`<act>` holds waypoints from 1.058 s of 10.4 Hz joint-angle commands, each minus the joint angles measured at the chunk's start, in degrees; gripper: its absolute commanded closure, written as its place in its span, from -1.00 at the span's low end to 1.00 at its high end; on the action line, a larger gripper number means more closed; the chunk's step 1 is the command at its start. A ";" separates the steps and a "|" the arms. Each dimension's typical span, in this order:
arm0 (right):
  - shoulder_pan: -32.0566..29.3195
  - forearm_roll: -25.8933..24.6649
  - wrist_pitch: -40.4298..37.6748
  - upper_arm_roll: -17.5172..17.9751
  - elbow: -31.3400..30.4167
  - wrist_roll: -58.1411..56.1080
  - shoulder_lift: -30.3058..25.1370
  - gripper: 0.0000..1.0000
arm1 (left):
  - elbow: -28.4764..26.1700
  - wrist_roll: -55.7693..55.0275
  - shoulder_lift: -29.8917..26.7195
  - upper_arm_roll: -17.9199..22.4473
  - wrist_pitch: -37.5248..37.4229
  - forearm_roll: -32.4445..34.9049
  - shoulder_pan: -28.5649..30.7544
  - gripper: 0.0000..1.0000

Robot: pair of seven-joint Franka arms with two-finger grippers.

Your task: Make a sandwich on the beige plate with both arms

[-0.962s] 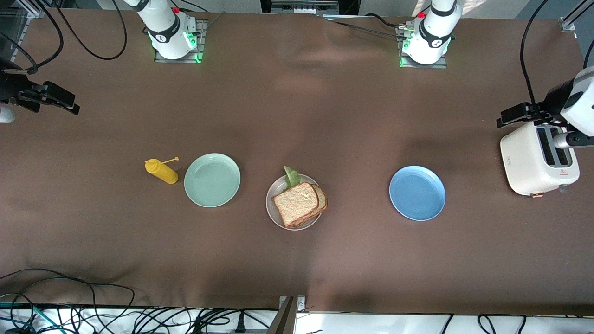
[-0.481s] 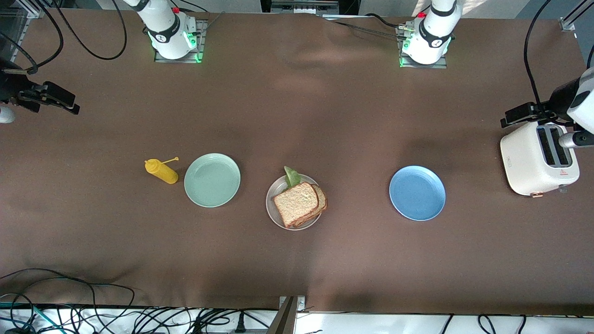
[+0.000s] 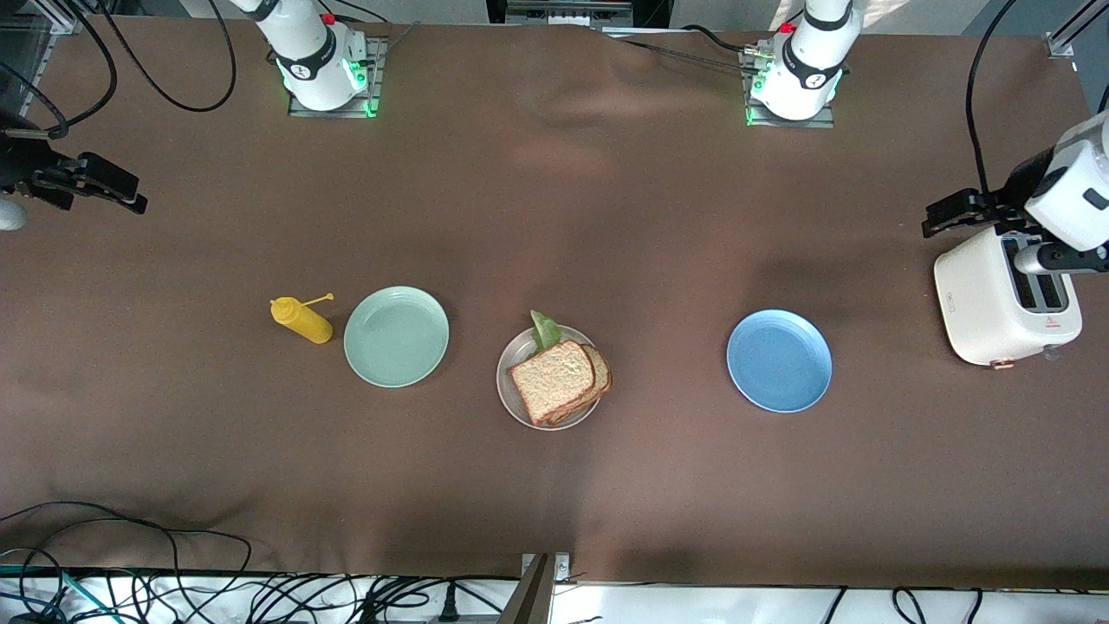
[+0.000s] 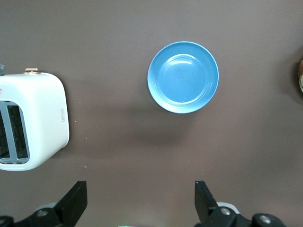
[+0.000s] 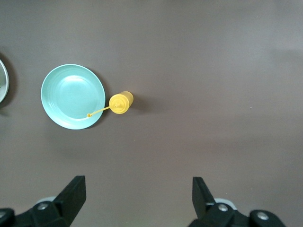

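Observation:
The sandwich (image 3: 559, 381) lies on the beige plate (image 3: 509, 397) in the middle of the table: two brown bread slices stacked slightly askew, with a green lettuce leaf (image 3: 544, 329) poking out at the edge farther from the front camera. My left gripper (image 3: 949, 212) hangs open and empty beside the toaster (image 3: 1005, 299); in the left wrist view it (image 4: 140, 189) is over bare cloth. My right gripper (image 3: 113, 192) is open and empty, high over the right arm's end of the table, and over bare cloth in its wrist view (image 5: 138, 184).
A mint-green plate (image 3: 396, 336) and a yellow squeeze bottle (image 3: 301, 320) stand toward the right arm's end. A blue plate (image 3: 779, 360) and the white toaster stand toward the left arm's end. Cables trail along the table's front edge.
The left arm's wrist has risen and shifted slightly over the toaster, its gripper still open. The right arm and the sandwich have not moved.

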 commanded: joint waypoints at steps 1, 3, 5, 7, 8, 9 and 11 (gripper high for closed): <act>-0.09 0.69 -1.09 -0.05 0.74 -0.68 -0.30 -1.00 | 0.59 0.21 -0.50 -1.87 -0.11 2.54 -0.18 -1.00; -0.09 0.69 -1.09 0.21 0.74 -0.59 -0.30 -1.00 | 0.59 0.21 -0.59 -1.00 -0.28 2.37 0.70 -1.00; -0.09 0.60 -1.09 0.30 0.74 -0.77 -0.30 -1.00 | 0.59 0.30 -0.68 -0.90 -0.20 2.46 0.70 -1.00; -0.09 0.60 -1.01 0.65 0.74 -0.77 -0.38 -1.00 | 0.59 0.30 -0.68 -0.90 -0.20 2.46 0.70 -1.00; -0.09 0.60 -0.57 0.57 0.74 -0.77 -0.38 -1.00 | 0.59 0.30 -0.68 -0.90 -0.11 2.46 0.70 -1.00; -0.09 0.77 -0.22 0.22 1.61 -0.68 -0.30 -1.00 | 0.59 0.30 -0.68 -0.90 -0.11 2.46 0.70 -1.00; -0.09 0.78 -0.04 0.13 1.80 -0.68 -0.21 -1.00 | 0.59 0.30 -0.68 -0.64 -0.20 2.46 0.79 -1.00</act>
